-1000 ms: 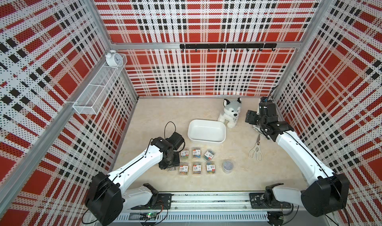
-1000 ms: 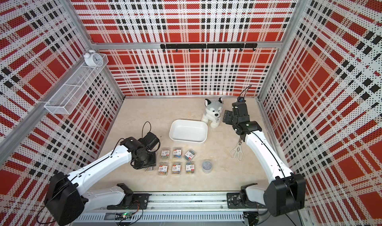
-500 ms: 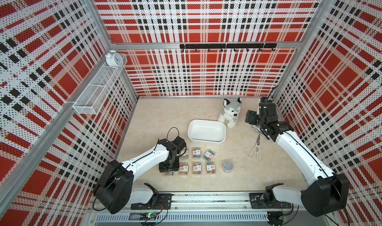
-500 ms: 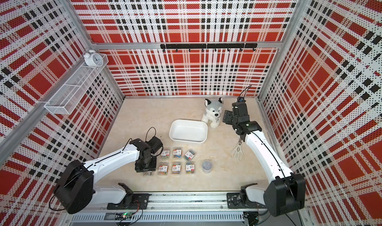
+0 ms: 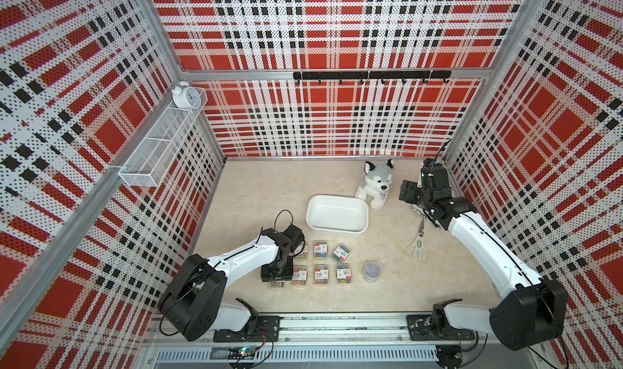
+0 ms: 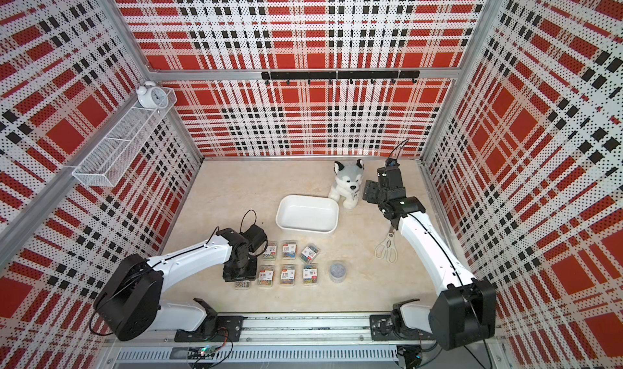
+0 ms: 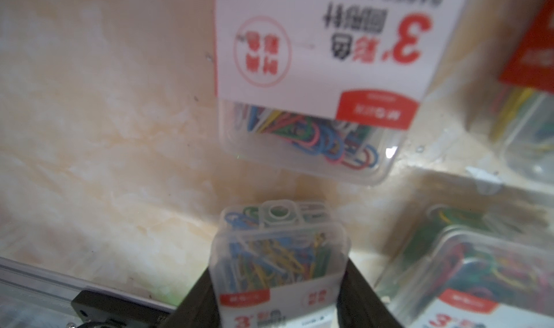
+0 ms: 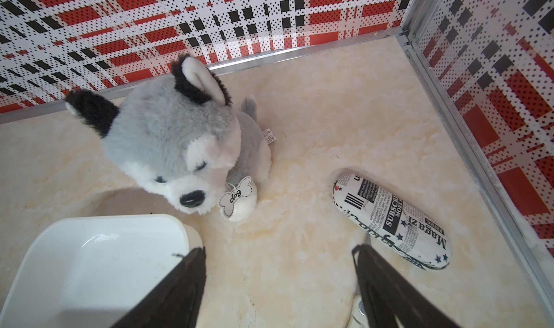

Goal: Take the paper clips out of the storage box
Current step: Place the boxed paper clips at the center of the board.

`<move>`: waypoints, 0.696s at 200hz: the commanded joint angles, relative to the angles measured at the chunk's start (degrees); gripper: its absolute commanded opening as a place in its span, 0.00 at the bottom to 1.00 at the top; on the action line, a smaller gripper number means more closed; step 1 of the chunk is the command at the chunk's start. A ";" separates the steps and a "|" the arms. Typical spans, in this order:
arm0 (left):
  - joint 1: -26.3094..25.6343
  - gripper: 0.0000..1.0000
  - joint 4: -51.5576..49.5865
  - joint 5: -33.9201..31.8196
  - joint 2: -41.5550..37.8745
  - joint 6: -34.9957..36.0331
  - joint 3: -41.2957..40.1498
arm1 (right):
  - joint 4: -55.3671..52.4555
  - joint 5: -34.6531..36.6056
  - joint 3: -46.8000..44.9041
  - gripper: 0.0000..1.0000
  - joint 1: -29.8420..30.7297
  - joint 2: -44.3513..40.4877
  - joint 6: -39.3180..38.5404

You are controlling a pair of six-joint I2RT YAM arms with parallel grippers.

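1. Left gripper (image 7: pixel 277 281) — jaws clamped on the two long sides of the held case (image 7: pixel 278 251), a clear box of multicoloured clips with its label end toward the camera. Cannot tell whether it touches the table (image 7: pixel 90 131).
2. In both top views the left gripper sits left of centre in the lower half of the frame, pointing down. The held case (image 5: pixel 276 285) peeks out at its lower edge.
3. Paper clips (image 5: pixel 321 275): six clear labelled cases lie flat on the table in two rows of three, just right of the left gripper. The upper-right one is turned askew.
4. Round tub (image 5: pixel 371 271) of grey contents stands at the right end of the lower row, slightly apart.
5. Storage box (image 5: pixel 337 229) — centre of frame, above the rows and apart from them. Every case in view lies outside it.
6. Right gripper (image 8: pixel 278 281): jaws spread, nothing between them, above bare table. The storage box corner is at lower left of the wrist view and a newspaper-print pouch (image 8: pixel 392 221) at right.
7. Plush dog (image 5: pixel 376 185) sits just beside the box's upper-right corner.
8. Scissors (image 5: pixel 418 246) lie right of centre, beside the right arm.
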 commanded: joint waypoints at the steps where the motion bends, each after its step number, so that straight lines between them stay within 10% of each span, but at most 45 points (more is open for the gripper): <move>1: 0.52 0.50 2.02 0.13 1.24 1.08 -0.15 | -0.22 -0.06 0.22 0.83 0.27 0.45 0.15; 139: 1.51 0.66 1.37 -0.54 2.35 2.60 0.71 | -0.88 -0.04 1.44 0.83 0.29 0.80 -0.06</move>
